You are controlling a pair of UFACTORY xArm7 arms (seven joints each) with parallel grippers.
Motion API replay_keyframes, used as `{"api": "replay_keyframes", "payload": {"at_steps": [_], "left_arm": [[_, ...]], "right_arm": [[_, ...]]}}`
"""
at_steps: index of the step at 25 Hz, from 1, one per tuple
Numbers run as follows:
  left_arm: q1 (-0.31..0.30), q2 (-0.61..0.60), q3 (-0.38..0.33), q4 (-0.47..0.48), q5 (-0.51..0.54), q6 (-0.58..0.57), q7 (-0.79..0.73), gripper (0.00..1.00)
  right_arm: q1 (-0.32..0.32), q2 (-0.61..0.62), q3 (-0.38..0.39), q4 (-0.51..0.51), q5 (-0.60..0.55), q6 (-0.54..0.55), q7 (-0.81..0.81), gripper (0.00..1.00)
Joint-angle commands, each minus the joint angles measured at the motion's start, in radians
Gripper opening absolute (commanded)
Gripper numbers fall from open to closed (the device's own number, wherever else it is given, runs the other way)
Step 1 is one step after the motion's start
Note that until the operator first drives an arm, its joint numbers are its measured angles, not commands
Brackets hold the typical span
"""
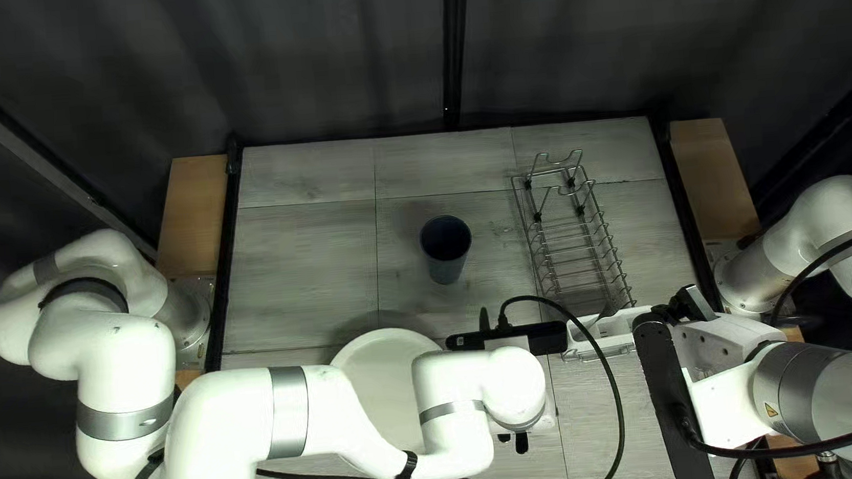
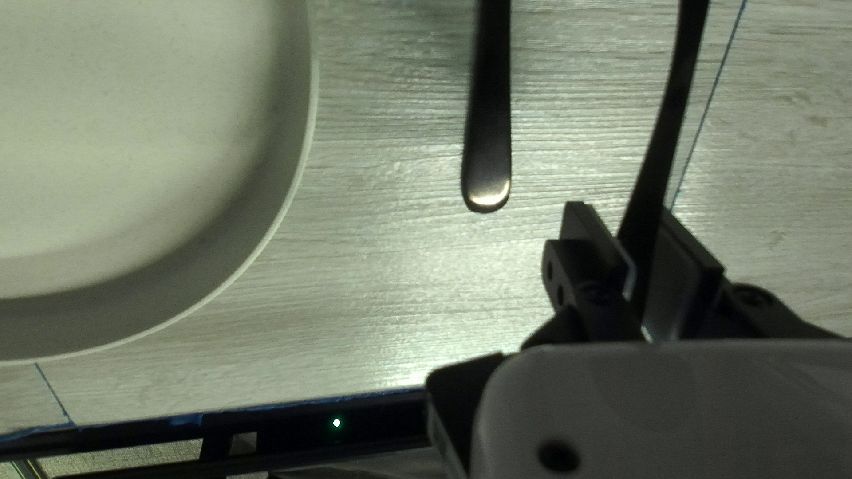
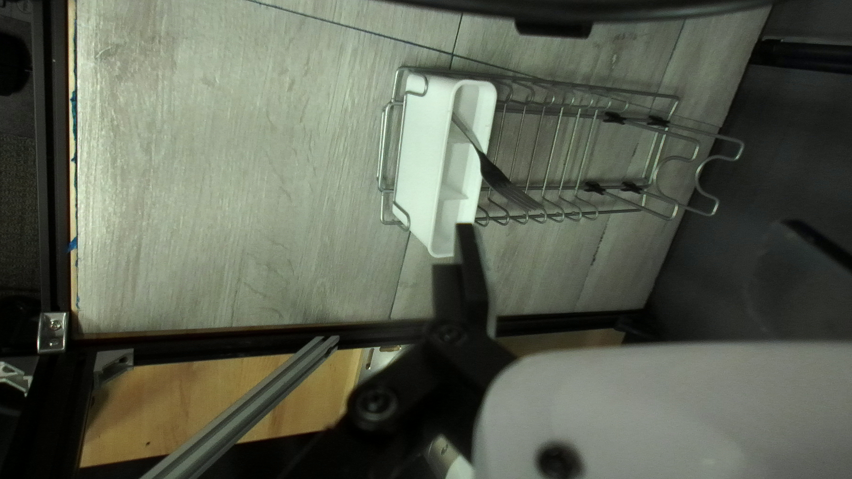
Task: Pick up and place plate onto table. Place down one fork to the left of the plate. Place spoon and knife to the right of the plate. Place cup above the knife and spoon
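Observation:
In the top left view my left gripper is low, right of the white plate; my right gripper is raised near the right edge. The left wrist view shows my left gripper shut on a thin dark utensil; its far end is out of view. Another dark utensil lies between it and the plate. A fork leans in the white holder, ahead of my open right gripper. The dark cup stands upright beyond the plate.
A wire rack stands at the right of the top left view, with the white holder at its near end. A black cable loops beside my left wrist. My left forearm crosses over the table's near part and partly covers the plate.

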Motion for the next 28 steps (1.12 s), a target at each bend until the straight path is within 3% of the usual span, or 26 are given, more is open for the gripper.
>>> {"api": "replay_keyframes", "payload": {"at_steps": [1,18,28], "left_arm": [[0.001,-0.015,0.004,0.013,0.000,0.002,-0.036,0.00],[0.094,-0.103,-0.016,0.156,0.026,0.106,-0.109,0.00],[0.097,-0.106,-0.023,0.144,0.023,0.089,-0.068,0.00]], "right_arm": [[0.000,0.000,0.000,0.000,0.000,0.000,0.000,1.00],[0.000,0.000,0.000,0.000,0.000,0.000,0.000,1.00],[0.000,0.000,0.000,0.000,0.000,0.000,0.000,1.00]]}}
